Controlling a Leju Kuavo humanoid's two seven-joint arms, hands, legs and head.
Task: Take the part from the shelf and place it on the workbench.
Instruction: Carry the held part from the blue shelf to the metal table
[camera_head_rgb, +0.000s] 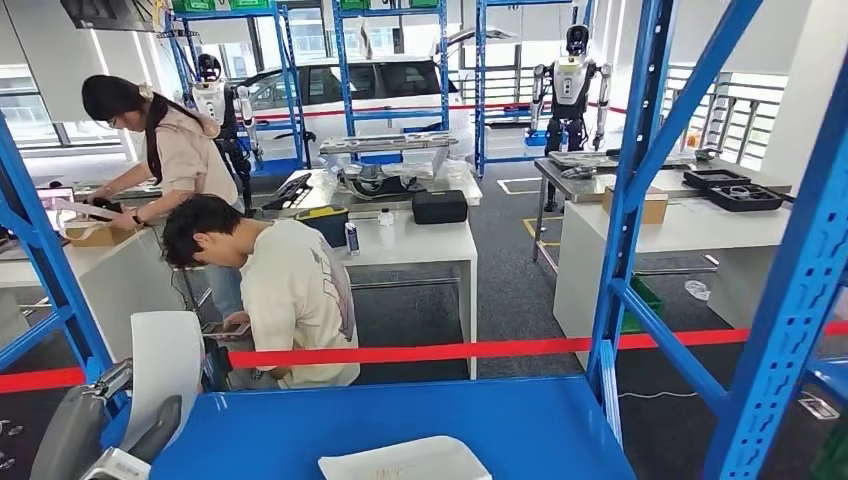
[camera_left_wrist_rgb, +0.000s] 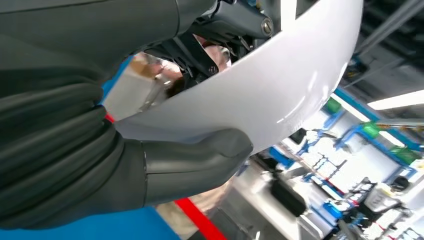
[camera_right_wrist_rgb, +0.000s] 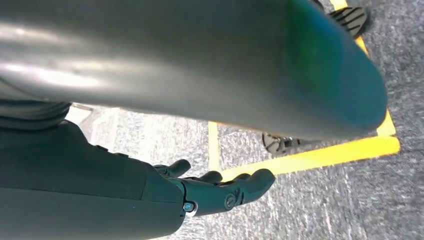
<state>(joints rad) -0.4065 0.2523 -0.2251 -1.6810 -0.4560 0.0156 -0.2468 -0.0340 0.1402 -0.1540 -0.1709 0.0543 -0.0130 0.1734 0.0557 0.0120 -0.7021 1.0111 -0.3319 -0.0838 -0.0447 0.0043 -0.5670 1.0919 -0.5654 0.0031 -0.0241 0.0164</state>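
Pick-up done, by the look of it: left hand (camera_left_wrist_rgb: 150, 165) clamped on the white part (camera_left_wrist_rgb: 270, 95), thick thumb pressed flat against its face, darker fingers behind it. In the head view, the same part (camera_head_rgb: 165, 365) held upright at the near left corner of the blue shelf (camera_head_rgb: 420, 420), lifted off the board. Carrying to the counter and setting down not yet done.

Part: thin curved shell, glossy white, smooth enough to throw highlights, rounded edge. Left hand: matte grey, ribbed cover at the wrist.

Right hand (camera_right_wrist_rgb: 220, 192) hanging low over grey carpet (camera_right_wrist_rgb: 350, 200) with yellow floor tape (camera_right_wrist_rgb: 310, 157); fingers dark, loosely apart, nothing in them.

On the shelf board, near the front edge, a second flat white piece (camera_head_rgb: 400, 460), matte and slightly marked. Shelf uprights of painted blue steel, angled braces.

Beyond, a red barrier tape (camera_head_rgb: 450, 351) stretched across, a seated person (camera_head_rgb: 285, 285) bent forward, white counter (camera_head_rgb: 415, 245) behind carrying a black case (camera_head_rgb: 439, 206).
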